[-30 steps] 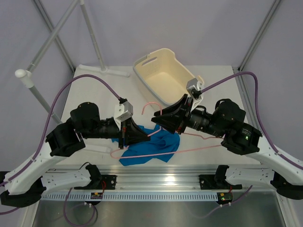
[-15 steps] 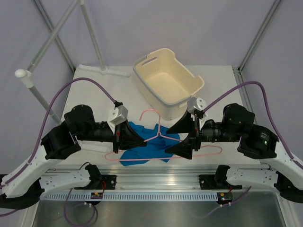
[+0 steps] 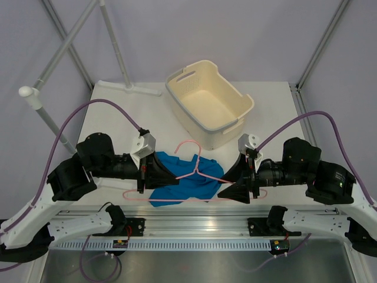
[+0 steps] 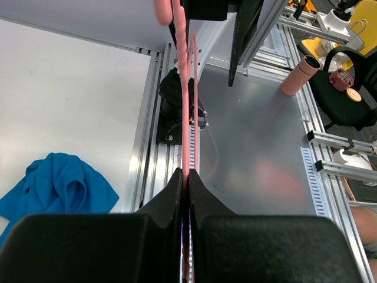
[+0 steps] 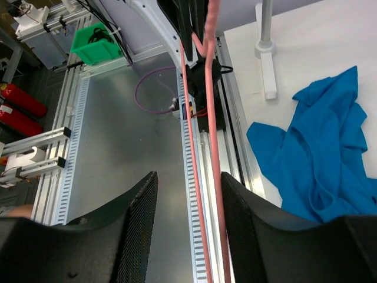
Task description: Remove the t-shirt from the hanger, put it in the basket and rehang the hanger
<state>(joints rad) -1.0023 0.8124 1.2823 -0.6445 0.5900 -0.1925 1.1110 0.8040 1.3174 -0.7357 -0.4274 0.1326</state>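
Observation:
The pink wire hanger (image 3: 187, 141) is held level above the table between both arms. My left gripper (image 3: 171, 177) is shut on its left shoulder wire; in the left wrist view the wire (image 4: 185, 106) runs straight out from between my closed jaws (image 4: 185, 172). My right gripper (image 3: 224, 186) is open around the hanger's right side, where two pink wires (image 5: 215, 147) pass between the jaws (image 5: 188, 177), one close to the right finger. The blue t-shirt (image 3: 182, 180) lies crumpled on the table under the hanger. It also shows in the left wrist view (image 4: 56, 188) and the right wrist view (image 5: 318, 153), with no fabric on the wires.
A cream basket (image 3: 209, 103) stands behind the shirt. Grey rack poles (image 3: 59, 53) and their white base (image 3: 129, 88) stand at the back left. An aluminium rail (image 3: 194, 224) runs along the table's near edge.
My right gripper has slid right and toward the near edge along the hanger, off the shirt. The hanger has levelled out, and the shirt still lies crumpled on the table. The left arm shifted slightly left.

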